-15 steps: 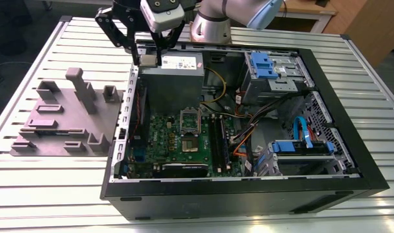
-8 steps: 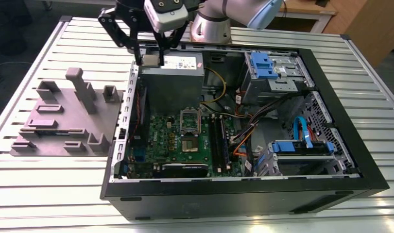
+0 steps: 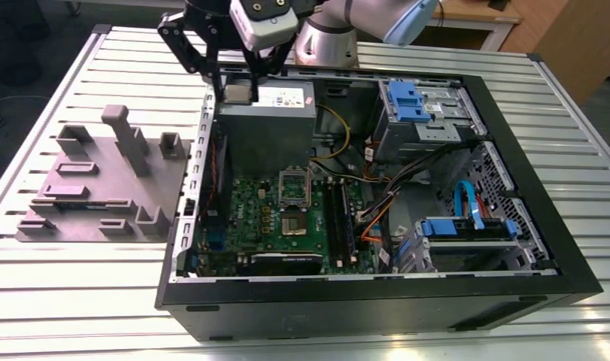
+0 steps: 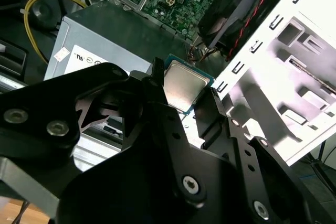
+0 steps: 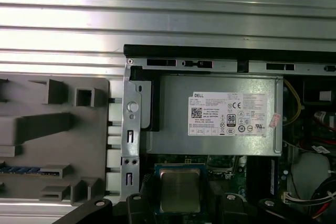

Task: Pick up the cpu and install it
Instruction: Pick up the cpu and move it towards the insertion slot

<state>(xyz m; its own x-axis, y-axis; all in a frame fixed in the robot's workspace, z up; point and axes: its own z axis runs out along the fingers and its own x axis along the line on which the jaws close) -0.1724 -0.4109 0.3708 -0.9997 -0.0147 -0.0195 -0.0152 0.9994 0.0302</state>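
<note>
Black fingers [image 4: 209,109] pinch the small square silver-topped cpu [image 4: 181,86] by its edges over the grey metal power-supply box [image 5: 210,114]; I think it may slip or tilt.

A: How many machines are on the slatted table [image 3: 64,289]?
B: One open computer case [image 3: 385,304]. Inside are one green motherboard [image 3: 269,199] and one grey power-supply box [image 3: 265,131] with one white label [image 5: 231,114].
A: Blue drive caddies [image 3: 405,100]?
B: Two.
A: Chips?
B: One cpu [image 4: 181,80], and one gripper [image 4: 185,90] with two black fingers [image 4: 211,111].
A: Outside the case?
B: One grey moulded fixture block [image 3: 104,188].
</note>
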